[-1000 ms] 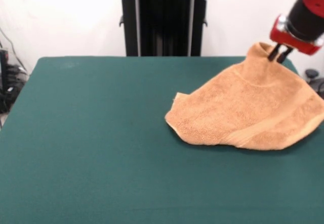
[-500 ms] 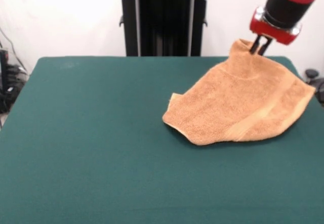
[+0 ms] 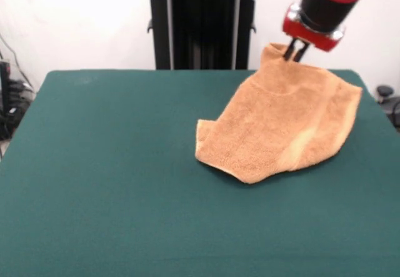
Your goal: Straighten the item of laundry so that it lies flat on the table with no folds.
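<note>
An orange-tan terry towel, the item of laundry point(image 3: 282, 125), hangs from one raised corner and drapes down onto the dark green table point(image 3: 112, 183), right of centre. My gripper point(image 3: 295, 53) is shut on that top corner, above the table's far right part. The towel's lower part rests on the cloth with a fold along its front edge and a paler woven band showing near the lower right.
The black pedestal point(image 3: 203, 24) stands behind the table's far edge. Cables and dark equipment point(image 3: 9, 99) sit off the left edge, and a small dark object point(image 3: 384, 92) lies beyond the right edge.
My gripper has moved left and slightly up, dragging the towel with it. The towel has slid left across the table and bunched narrower.
</note>
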`<act>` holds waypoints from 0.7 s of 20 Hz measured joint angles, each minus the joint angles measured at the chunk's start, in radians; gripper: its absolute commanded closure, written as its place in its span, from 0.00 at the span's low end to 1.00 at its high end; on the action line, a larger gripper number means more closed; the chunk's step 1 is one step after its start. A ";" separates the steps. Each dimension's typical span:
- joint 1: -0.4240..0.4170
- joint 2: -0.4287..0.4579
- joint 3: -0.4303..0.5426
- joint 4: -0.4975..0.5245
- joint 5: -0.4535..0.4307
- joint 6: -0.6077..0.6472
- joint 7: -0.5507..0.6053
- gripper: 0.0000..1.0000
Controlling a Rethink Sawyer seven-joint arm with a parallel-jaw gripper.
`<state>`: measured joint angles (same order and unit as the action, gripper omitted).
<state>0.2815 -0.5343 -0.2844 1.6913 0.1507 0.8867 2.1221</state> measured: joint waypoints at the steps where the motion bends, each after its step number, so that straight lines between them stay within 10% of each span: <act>1: -0.022 -0.002 0.004 0.000 -0.014 0.003 0.000 1.00; 14: -0.158 -0.023 0.060 0.000 -0.146 0.053 0.000 1.00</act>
<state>0.1240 -0.5571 -0.2245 1.6913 0.0044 0.9402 2.1221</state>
